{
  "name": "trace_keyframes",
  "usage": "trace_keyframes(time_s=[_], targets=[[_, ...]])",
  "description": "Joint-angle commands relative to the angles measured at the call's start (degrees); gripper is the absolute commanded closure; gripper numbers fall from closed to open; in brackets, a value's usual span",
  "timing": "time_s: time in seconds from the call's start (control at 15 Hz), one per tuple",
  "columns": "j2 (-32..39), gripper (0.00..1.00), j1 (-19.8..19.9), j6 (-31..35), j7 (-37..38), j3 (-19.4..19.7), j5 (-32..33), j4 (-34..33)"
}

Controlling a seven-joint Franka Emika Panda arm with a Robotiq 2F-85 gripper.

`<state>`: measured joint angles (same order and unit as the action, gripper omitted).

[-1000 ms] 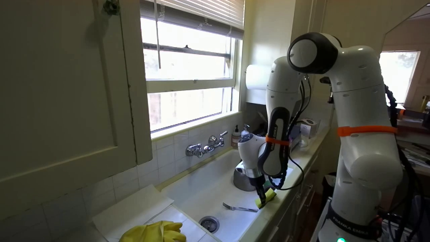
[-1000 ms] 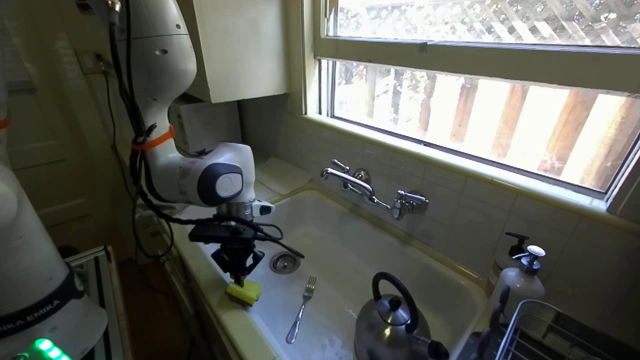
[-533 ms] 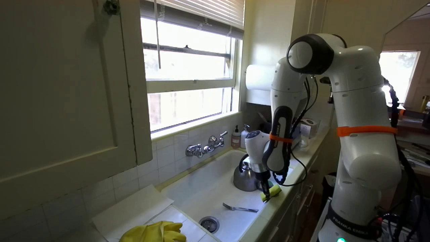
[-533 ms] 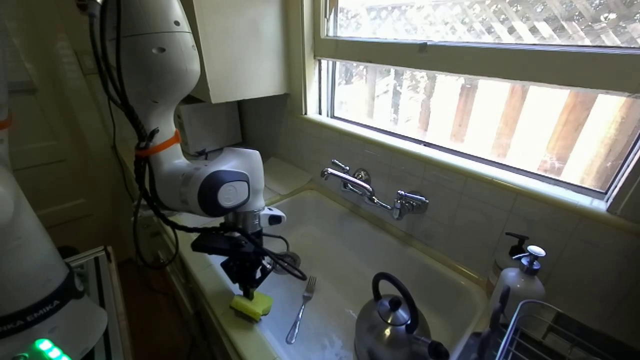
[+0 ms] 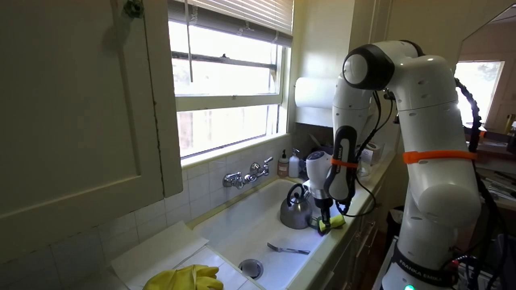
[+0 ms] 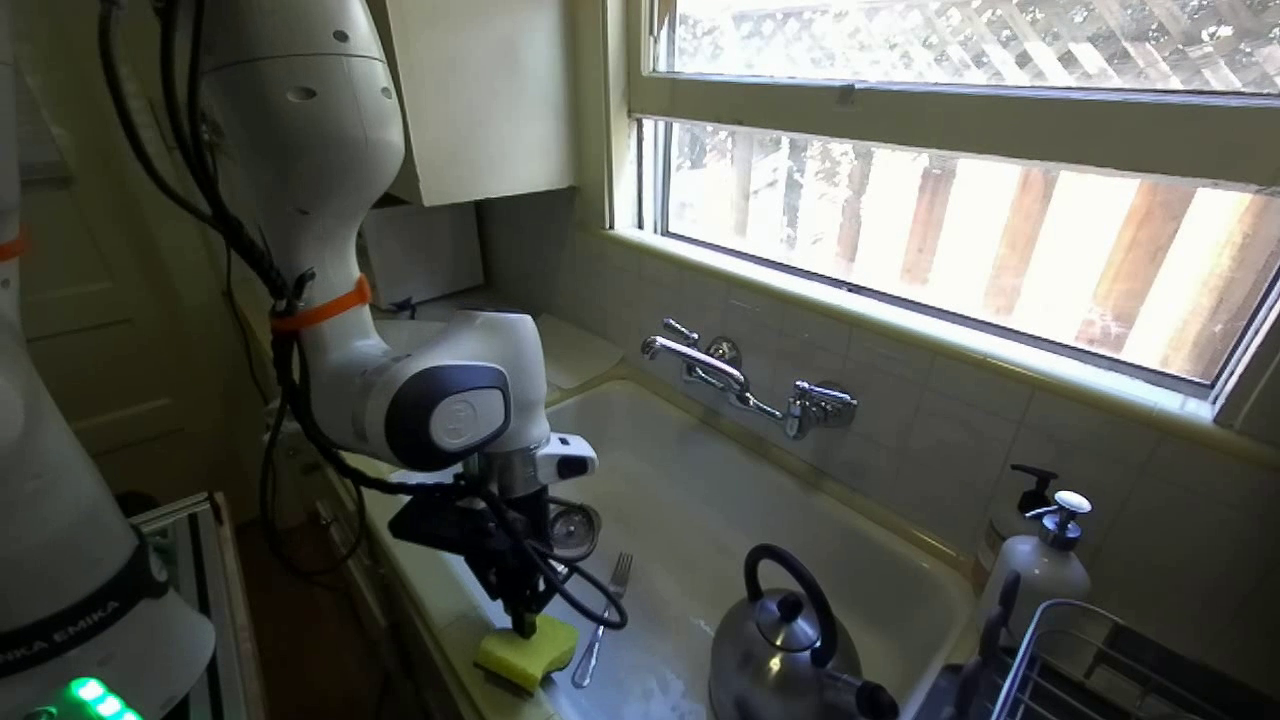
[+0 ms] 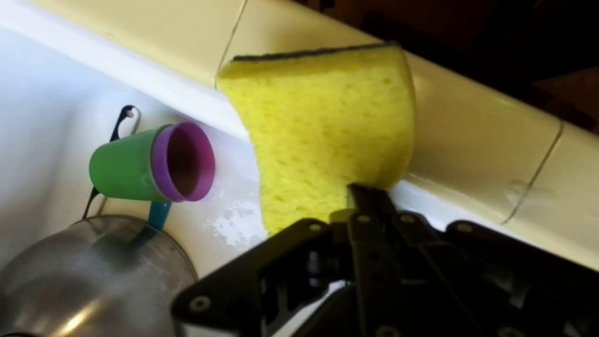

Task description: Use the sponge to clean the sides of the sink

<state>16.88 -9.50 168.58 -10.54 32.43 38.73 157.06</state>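
My gripper (image 7: pixel 372 193) is shut on the yellow sponge (image 7: pixel 318 131), which has a dark scrubbing side. The sponge extends past the fingertips and lies over the sink's side rim and inner edge. In both exterior views the sponge (image 5: pixel 337 222) (image 6: pixel 530 652) sits at the rim on the robot's side, with the gripper (image 5: pixel 325 220) (image 6: pixel 522 622) pointing down onto it. The white sink (image 5: pixel 238 229) (image 6: pixel 690 480) has a light yellow tiled edge. The sponge's underside is hidden, so firm contact cannot be told.
A fork (image 5: pixel 288 250) (image 6: pixel 603 625) lies on the sink floor. A steel kettle (image 5: pixel 296 213) (image 6: pixel 780 650) (image 7: pixel 98 281) stands in the sink. A green cup (image 7: pixel 124 164) with a purple one (image 7: pixel 206 161) lies near it. A dish rack (image 6: pixel 1060 640), soap bottle (image 6: pixel 1040 570) and faucet (image 6: pixel 720 370) are around.
The gripper has slid the sponge along the robot-side rim, away from the drain end and towards the kettle and cups. It stays held. The fork and kettle have not moved.
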Motion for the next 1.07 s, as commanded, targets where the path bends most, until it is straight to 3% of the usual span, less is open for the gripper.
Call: trace_keyframes(time_s=[0.0, 0.27, 0.47, 1.0], targets=[[3.29, 0.99, 0.53, 4.77, 2.23, 3.61, 1.24, -0.45], [6.42, 0.99, 2.56, 10.48, 1.84, 5.69, -0.61, -1.39], [8.0, 0.99, 6.32, 13.05, 1.14, 4.77, -1.98, -2.13], [9.32, 0.99, 11.03, 15.3, -5.24, 5.33, -10.86, -3.31]])
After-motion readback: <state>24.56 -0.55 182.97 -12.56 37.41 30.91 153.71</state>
